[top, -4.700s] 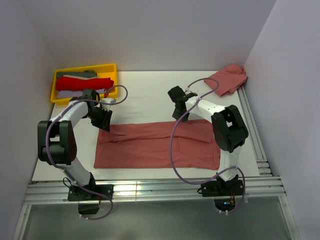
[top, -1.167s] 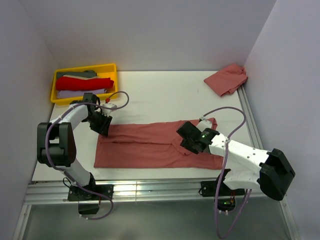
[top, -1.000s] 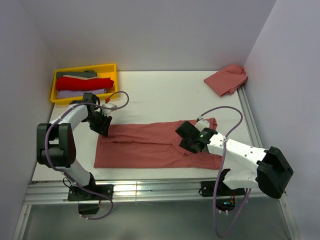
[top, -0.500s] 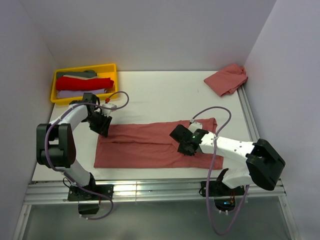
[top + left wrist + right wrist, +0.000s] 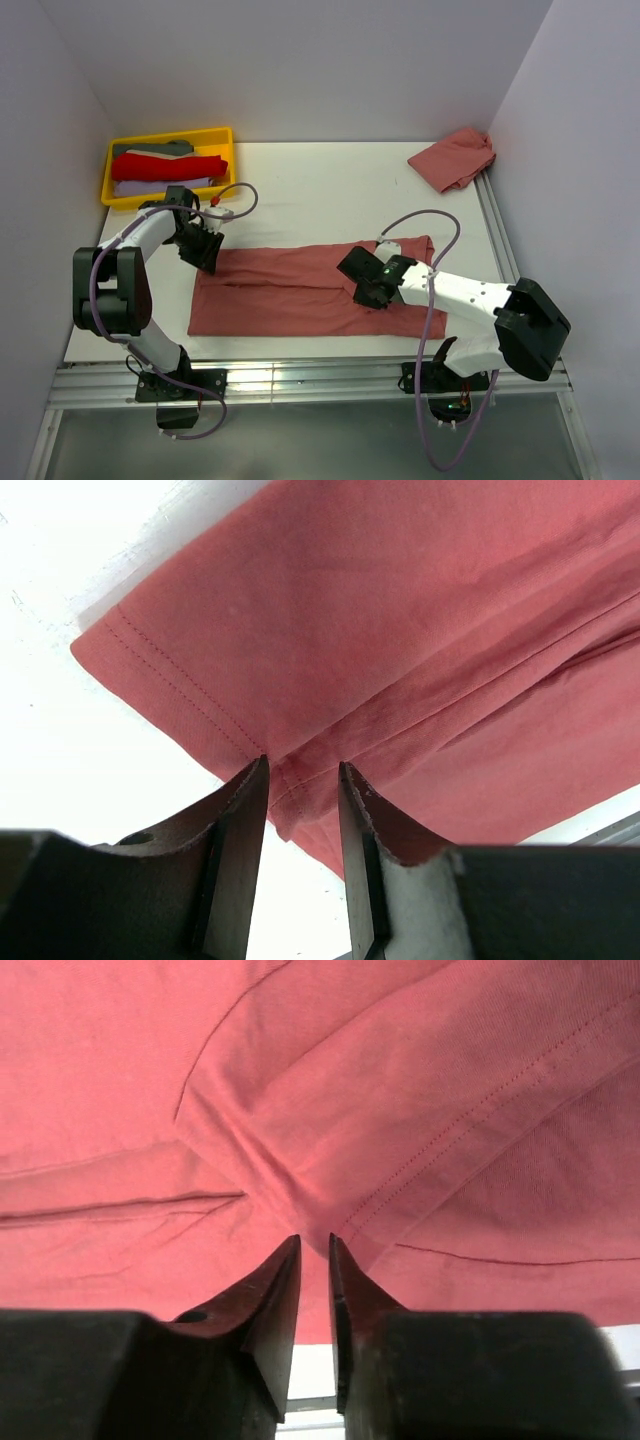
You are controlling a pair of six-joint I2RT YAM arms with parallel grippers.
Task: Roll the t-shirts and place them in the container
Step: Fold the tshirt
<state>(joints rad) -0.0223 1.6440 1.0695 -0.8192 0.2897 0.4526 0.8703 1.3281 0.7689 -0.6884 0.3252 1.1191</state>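
A salmon-red t-shirt (image 5: 290, 295) lies folded into a long flat band across the near half of the table. My left gripper (image 5: 207, 255) sits at its far left corner. In the left wrist view the hemmed edge (image 5: 400, 630) bunches up between the narrow-set fingers of that gripper (image 5: 300, 770), which is part open. My right gripper (image 5: 368, 290) rests on the band right of its middle. Its jaws (image 5: 314, 1242) are almost together, holding nothing. A second t-shirt (image 5: 455, 158) lies crumpled at the far right corner.
A yellow tray (image 5: 170, 133) with folded red, grey and pale clothes stands at the far left. Aluminium rails run along the table's near edge (image 5: 300, 380) and right edge (image 5: 500, 250). Walls close in at the left, back and right.
My right gripper slid toward the table's near edge over the shirt and its jaws narrowed from wide apart to almost together. The left gripper and the shirt's left corner stayed put.
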